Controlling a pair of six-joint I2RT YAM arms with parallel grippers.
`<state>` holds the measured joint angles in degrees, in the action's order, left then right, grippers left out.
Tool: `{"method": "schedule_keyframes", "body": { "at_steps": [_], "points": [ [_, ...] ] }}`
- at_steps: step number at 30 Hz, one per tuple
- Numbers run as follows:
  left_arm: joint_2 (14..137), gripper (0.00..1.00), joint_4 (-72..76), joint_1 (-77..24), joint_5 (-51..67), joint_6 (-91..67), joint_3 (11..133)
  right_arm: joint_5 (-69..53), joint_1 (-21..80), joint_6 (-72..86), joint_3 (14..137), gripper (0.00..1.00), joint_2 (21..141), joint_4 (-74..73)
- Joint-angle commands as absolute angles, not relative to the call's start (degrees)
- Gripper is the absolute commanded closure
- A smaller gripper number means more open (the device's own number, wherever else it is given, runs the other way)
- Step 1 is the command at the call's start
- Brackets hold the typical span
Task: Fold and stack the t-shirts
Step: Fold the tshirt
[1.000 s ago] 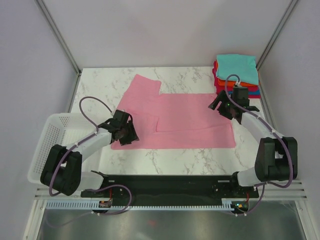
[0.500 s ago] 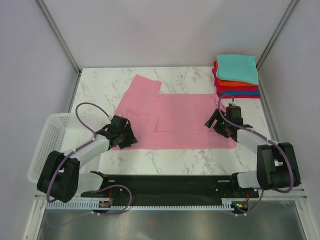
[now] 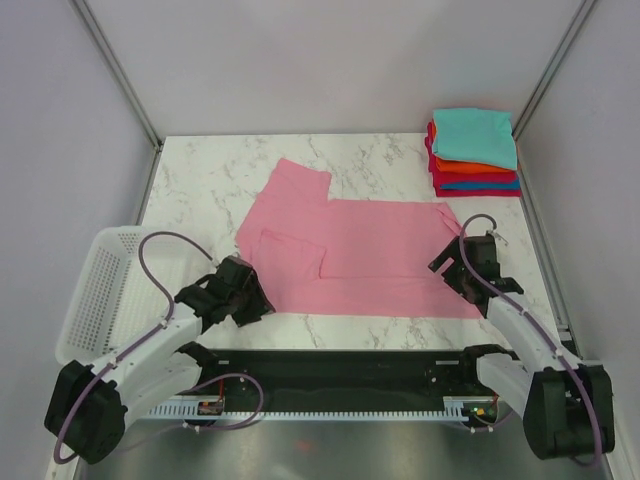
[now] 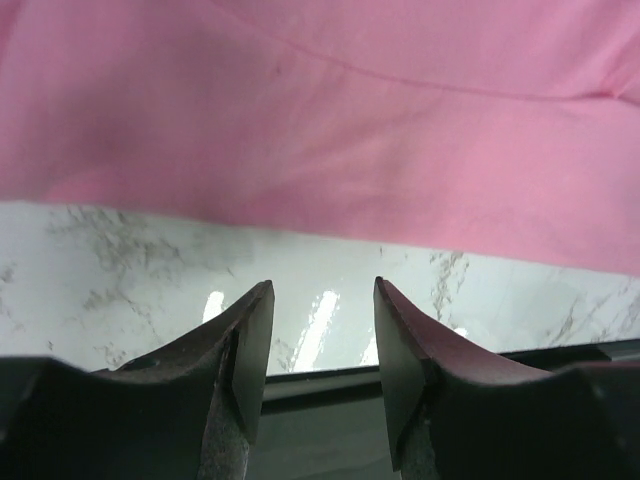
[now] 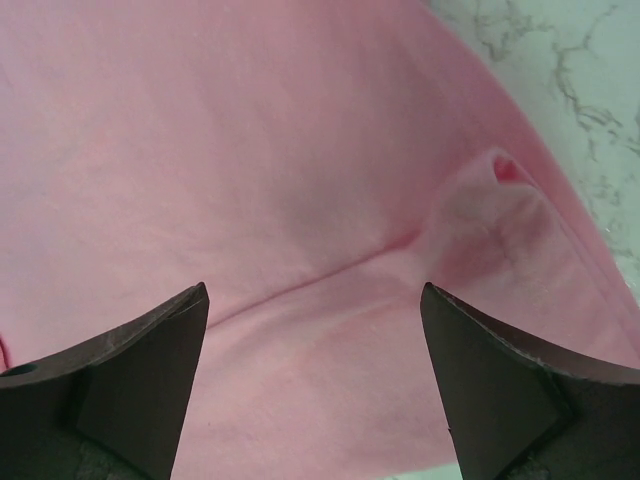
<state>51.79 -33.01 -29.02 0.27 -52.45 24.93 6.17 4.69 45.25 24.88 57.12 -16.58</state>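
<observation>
Marble counter (image 3: 200, 180) holds pink shirt (image 3: 370, 250) spread flat; left tool (image 4: 320, 300) fingers apart at shirt's near hem, right tool (image 5: 315, 300) wide apart over shirt's right corner, both empty

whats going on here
Two robot arms are folding shirts. A pink shirt lies flat on the table. Both grippers are open and hold nothing: the right gripper hovers over the shirt's right end, the left gripper over bare marble by its near edge. A stack of folded shirts sits far right.
</observation>
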Motion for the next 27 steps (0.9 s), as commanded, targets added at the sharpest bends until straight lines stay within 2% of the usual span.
{"method": "schedule_keyframes", "body": {
  "at_steps": [1, 4, 6, 10, 15, 19, 23, 27],
  "points": [
    [49.84, 0.48, -37.35, -33.04, 1.76, -59.93, 26.79, 8.19, 4.57, 43.97, 29.07, 0.06, 52.13, -23.55],
    [49.57, 0.47, -39.98, -34.37, 0.18, -55.83, 35.37, 4.66, 4.57, 39.57, 36.54, 0.08, 50.36, -24.43],
    [51.05, 0.44, -41.92, -34.37, -2.98, -48.13, 43.45, 5.7, 4.66, 34.73, 43.89, 0.09, 52.98, -25.66],
    [53.87, 0.43, -43.77, -34.37, -6.4, -36.75, 51.57, 10.44, 4.66, 27.7, 54.21, 0.14, 63.26, -28.04],
    [54.58, 0.41, -41.41, -33.84, -12.21, -32.61, 48.7, 12.83, 4.66, 23.48, 63.78, 0.3, 80.22, -25.67],
    [55.02, 0.42, -40.43, -33.22, -8.53, -31.38, 47.72, 14.15, 5.1, 21.72, 71.79, 0.4, 92.0, -24.7],
    [53.18, 0.42, -40.25, -33.22, -10.28, -29.8, 47.99, 16.43, 5.54, 19.43, 79.09, 0.47, 103.06, -25.13],
    [53.17, 0.42, -39.38, -33.22, -7.92, -29.88, 47.46, 18.89, 5.54, 18.19, 84.19, 0.51, 109.33, -25.49]
  ]
}}
